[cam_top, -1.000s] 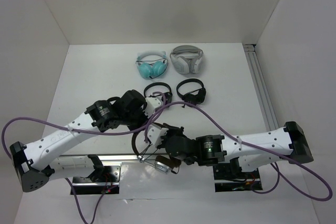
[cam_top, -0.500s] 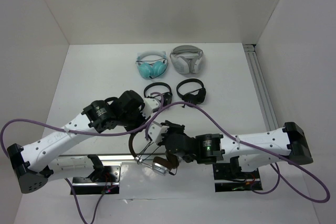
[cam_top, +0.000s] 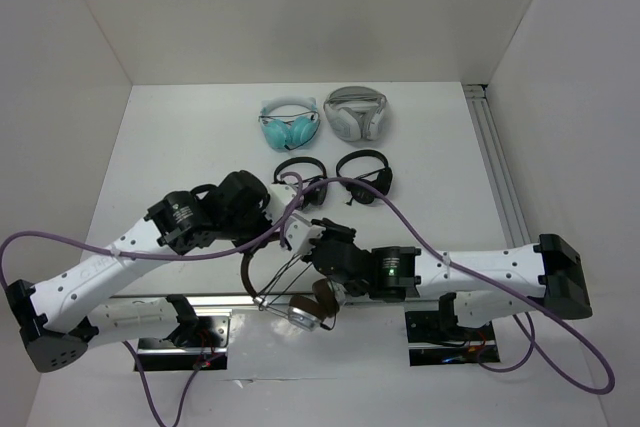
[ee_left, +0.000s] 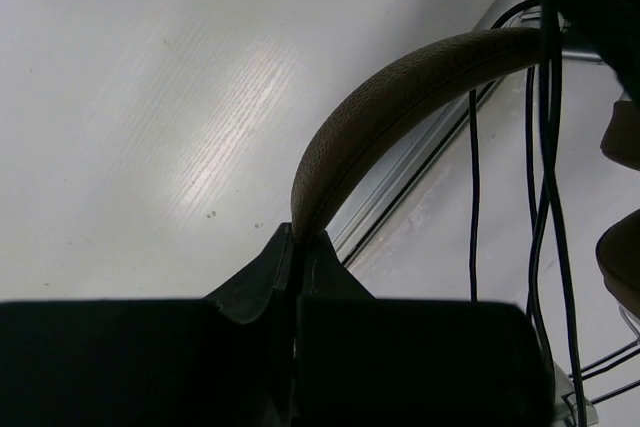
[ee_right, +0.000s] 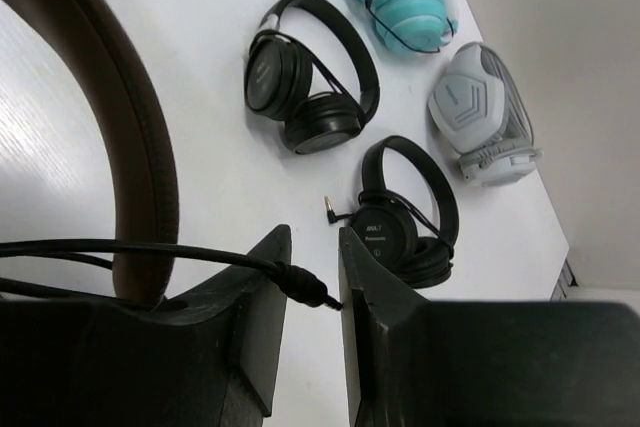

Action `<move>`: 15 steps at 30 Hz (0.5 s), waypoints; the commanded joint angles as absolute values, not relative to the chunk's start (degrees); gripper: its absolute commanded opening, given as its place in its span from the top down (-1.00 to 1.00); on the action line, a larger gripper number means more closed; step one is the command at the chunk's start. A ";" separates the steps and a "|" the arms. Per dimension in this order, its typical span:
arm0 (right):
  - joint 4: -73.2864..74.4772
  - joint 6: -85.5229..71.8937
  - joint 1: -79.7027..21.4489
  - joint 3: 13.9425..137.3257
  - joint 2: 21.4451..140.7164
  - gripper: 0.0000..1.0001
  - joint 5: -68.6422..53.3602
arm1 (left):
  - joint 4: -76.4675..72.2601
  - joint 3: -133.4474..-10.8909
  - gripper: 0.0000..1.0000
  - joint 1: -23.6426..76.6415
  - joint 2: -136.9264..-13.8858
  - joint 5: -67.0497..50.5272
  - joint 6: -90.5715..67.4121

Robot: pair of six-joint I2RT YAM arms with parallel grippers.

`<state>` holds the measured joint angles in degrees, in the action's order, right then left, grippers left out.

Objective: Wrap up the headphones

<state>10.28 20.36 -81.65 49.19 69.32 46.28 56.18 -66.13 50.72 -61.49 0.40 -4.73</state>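
At the near edge of the surface (cam_top: 200, 147), left pincer (ee_left: 297, 247) grips the headphones (cam_top: 305, 315) by the headband (ee_left: 400, 97), cable (ee_left: 472, 197) already looped over it; right pincer (ee_right: 312, 247) sits slightly apart around the untucked plug (ee_right: 305, 290)

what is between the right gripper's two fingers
The headphones' thin black cable, plug end, crosses the gap between the right gripper's parted fingers, seen in the right wrist view.

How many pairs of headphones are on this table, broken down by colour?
brown leather headphones: 1
black headphones: 2
teal headphones: 1
white-grey headphones: 1
Total: 5
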 commanded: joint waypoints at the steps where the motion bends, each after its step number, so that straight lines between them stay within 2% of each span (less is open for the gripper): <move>1: 7.29 19.16 -79.90 47.82 69.70 0.34 45.28 | 56.42 -70.13 1.00 51.15 -59.68 -0.18 -5.45; 8: 6.15 18.54 -77.17 47.81 69.70 0.29 42.46 | 56.95 -71.28 1.00 51.15 -59.15 -0.27 -5.45; 12: 6.15 18.54 -77.17 47.81 69.09 0.01 43.07 | 56.95 -71.28 1.00 51.15 -59.15 1.14 -5.45; 15: 5.46 18.54 -76.64 47.81 67.68 -0.02 43.59 | 56.95 -71.28 1.00 51.15 -59.15 1.14 -5.97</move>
<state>9.41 19.20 -77.34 48.07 69.65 42.65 58.28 -68.53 50.81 -60.84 1.89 -4.75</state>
